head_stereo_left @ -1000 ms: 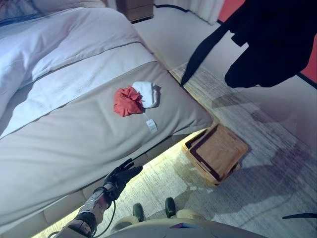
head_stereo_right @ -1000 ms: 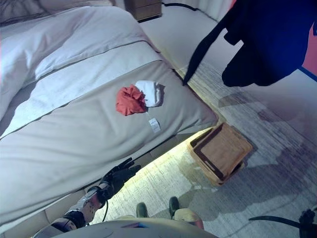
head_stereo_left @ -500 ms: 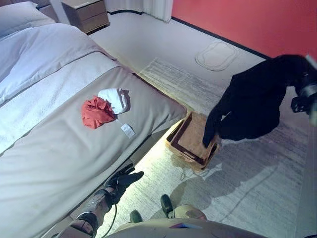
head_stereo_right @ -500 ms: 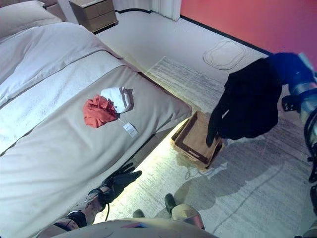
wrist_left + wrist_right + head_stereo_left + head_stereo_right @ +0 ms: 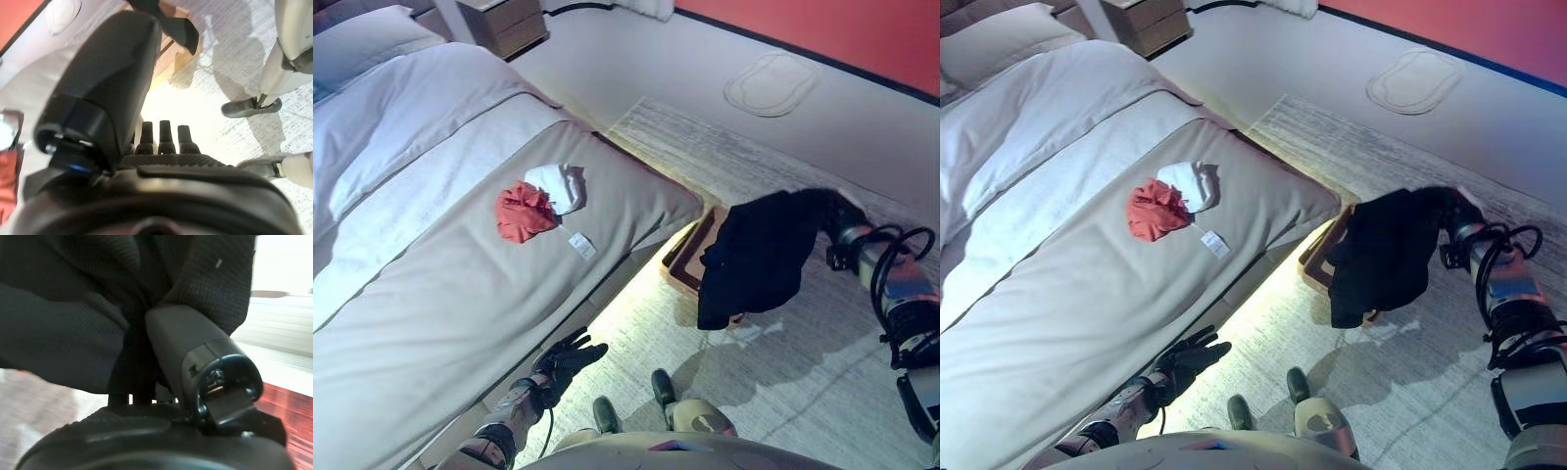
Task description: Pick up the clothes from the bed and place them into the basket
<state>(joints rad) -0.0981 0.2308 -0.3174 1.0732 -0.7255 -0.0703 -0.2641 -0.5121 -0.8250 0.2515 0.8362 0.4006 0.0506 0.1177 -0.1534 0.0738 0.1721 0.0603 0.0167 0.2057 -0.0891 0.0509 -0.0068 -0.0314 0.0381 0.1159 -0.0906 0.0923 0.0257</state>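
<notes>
A black garment (image 5: 754, 257) hangs from my right hand (image 5: 839, 210), which is shut on its top edge. It hangs just above the brown basket (image 5: 687, 257) on the rug beside the bed and hides most of it. In the right wrist view my thumb (image 5: 195, 352) presses into the black cloth (image 5: 73, 308). A red cloth (image 5: 523, 211) and a white cloth (image 5: 558, 186) lie touching on the bed (image 5: 431, 294), with a small white tag (image 5: 579, 245) beside them. My left hand (image 5: 566, 357) is open and empty, low by the bed's side.
A grey striped rug (image 5: 783, 382) covers the floor around the basket. A wooden nightstand (image 5: 504, 20) and a pillow (image 5: 362, 44) are at the bed's head. An oval mat (image 5: 771, 83) lies by the red wall.
My right arm has come down and in, lowering the black garment from high up to just over the basket. The camera has shifted. The left hand has moved sideways.
</notes>
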